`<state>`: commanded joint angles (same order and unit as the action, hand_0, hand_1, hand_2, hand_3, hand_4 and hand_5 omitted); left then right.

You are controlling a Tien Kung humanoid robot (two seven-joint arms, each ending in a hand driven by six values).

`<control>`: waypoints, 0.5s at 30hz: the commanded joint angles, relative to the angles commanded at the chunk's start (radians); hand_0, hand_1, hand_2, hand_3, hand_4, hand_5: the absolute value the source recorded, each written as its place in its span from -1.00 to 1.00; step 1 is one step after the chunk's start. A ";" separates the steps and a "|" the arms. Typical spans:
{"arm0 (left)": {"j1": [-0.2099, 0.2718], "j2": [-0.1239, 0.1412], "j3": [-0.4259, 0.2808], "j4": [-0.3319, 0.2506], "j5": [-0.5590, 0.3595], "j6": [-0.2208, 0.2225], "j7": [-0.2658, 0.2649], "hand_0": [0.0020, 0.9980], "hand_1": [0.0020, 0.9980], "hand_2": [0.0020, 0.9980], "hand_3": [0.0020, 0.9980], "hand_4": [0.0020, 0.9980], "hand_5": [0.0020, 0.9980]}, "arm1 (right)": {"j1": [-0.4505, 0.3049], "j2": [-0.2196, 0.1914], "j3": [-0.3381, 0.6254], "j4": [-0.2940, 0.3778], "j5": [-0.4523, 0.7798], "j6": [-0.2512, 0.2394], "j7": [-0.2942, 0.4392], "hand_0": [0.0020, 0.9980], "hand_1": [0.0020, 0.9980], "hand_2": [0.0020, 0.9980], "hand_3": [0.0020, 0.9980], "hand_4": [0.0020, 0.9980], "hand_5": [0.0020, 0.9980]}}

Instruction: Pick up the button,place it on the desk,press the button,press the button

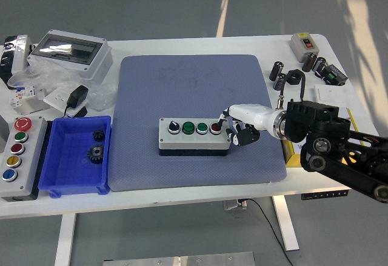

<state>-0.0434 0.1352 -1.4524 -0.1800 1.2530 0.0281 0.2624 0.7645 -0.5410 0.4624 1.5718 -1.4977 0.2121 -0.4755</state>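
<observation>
A grey button box (194, 134) lies on the blue mat (194, 90) near its front middle. It carries a black knob, two green buttons and a red button (216, 128) at its right end. My right hand (233, 128) comes in from the right, with one fingertip (222, 121) on the red button and the other fingers curled beside the box's right end. It grasps nothing. The left arm is out of view.
A blue bin (76, 156) with two gears stands left of the mat. A second grey button box (18, 156) lies at the far left. A clear-lidded enclosure (70, 51) and bags are at back left. Small black parts (285, 75), a grey switch (303, 43) and a yellow box (297, 151) are at right.
</observation>
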 joint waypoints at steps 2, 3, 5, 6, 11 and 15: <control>0.000 0.001 -0.001 0.000 0.000 0.001 0.000 0.26 0.12 0.07 0.20 0.17 -0.70 | -0.001 -0.002 0.014 0.009 0.003 -0.022 0.019 -1.00 -0.88 -0.63 0.46 -0.47 -1.00; 0.000 0.001 0.000 0.000 -0.001 0.001 0.001 0.26 0.12 0.07 0.20 0.17 -0.70 | -0.003 -0.004 0.023 0.014 0.008 -0.029 0.029 -1.00 -0.88 -0.63 0.46 -0.47 -1.00; 0.000 0.001 0.000 0.000 -0.001 0.002 0.001 0.26 0.12 0.07 0.20 0.17 -0.69 | -0.008 -0.011 0.054 0.032 0.036 -0.037 0.058 -1.00 -0.89 -0.63 0.45 -0.48 -1.00; 0.000 0.001 0.001 0.000 -0.002 0.002 0.001 0.26 0.12 0.07 0.20 0.17 -0.69 | -0.012 -0.015 0.072 0.042 0.054 -0.037 0.074 -1.00 -0.89 -0.63 0.45 -0.48 -1.00; 0.002 -0.003 0.002 0.000 -0.001 0.003 0.003 0.26 0.12 0.07 0.20 0.17 -0.69 | -0.050 -0.023 0.149 0.057 0.140 -0.017 0.133 -1.00 -0.89 -0.63 0.45 -0.47 -1.00; 0.003 -0.005 0.005 0.000 -0.002 0.006 0.005 0.26 0.12 0.07 0.20 0.17 -0.69 | -0.128 0.001 0.201 0.010 0.116 -0.053 0.166 -1.00 -0.89 -0.63 0.45 -0.47 -1.00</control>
<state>-0.0400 0.1302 -1.4473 -0.1800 1.2512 0.0336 0.2678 0.6365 -0.5396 0.6629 1.5813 -1.3821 0.1596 -0.3098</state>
